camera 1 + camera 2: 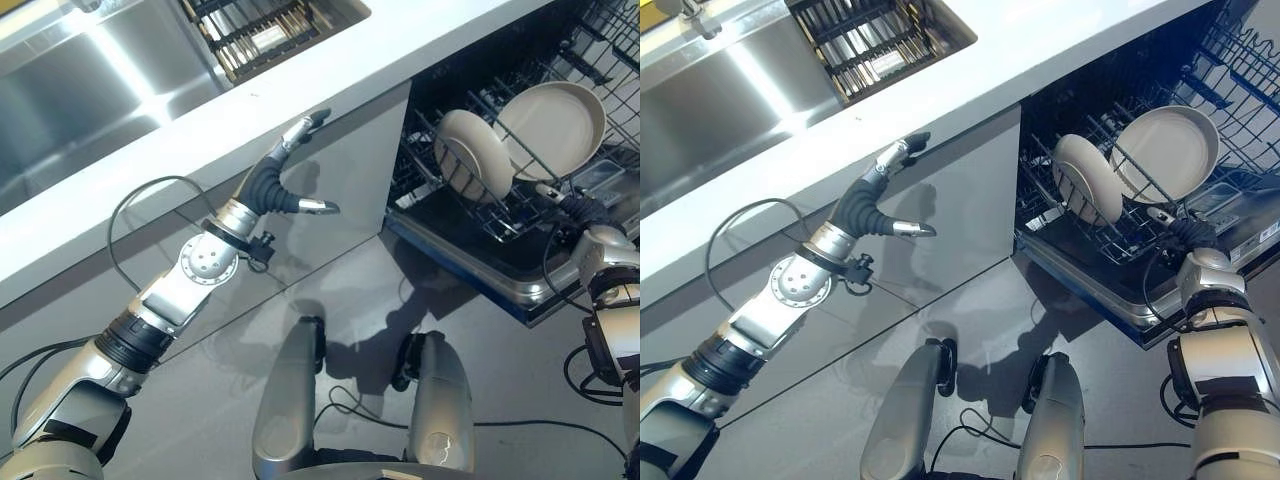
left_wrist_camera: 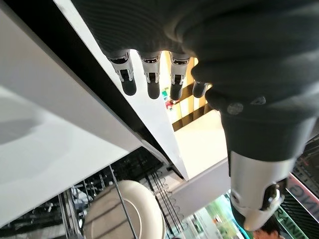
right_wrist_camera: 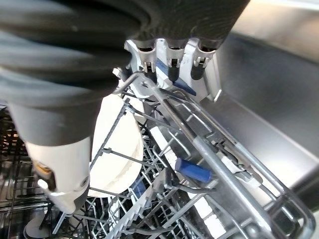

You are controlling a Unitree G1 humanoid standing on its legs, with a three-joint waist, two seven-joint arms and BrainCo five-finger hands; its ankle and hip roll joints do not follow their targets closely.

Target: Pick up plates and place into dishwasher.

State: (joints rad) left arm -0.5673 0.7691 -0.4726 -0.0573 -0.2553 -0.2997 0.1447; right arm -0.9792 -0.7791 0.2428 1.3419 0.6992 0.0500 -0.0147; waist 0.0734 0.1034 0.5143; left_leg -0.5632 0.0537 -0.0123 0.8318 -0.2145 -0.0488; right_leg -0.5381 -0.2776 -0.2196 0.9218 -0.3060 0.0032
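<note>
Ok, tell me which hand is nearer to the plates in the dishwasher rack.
Right. The right hand sits at the rack's front edge, just beside the two plates. The left hand is raised by the counter edge, well off to the side.

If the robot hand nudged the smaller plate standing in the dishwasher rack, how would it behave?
The smaller plate looks rigid and glazed, so probably slippery and breakable. It stands on edge between the rack wires, so a nudge would likely rock it against them or the larger plate rather than roll it.
</note>
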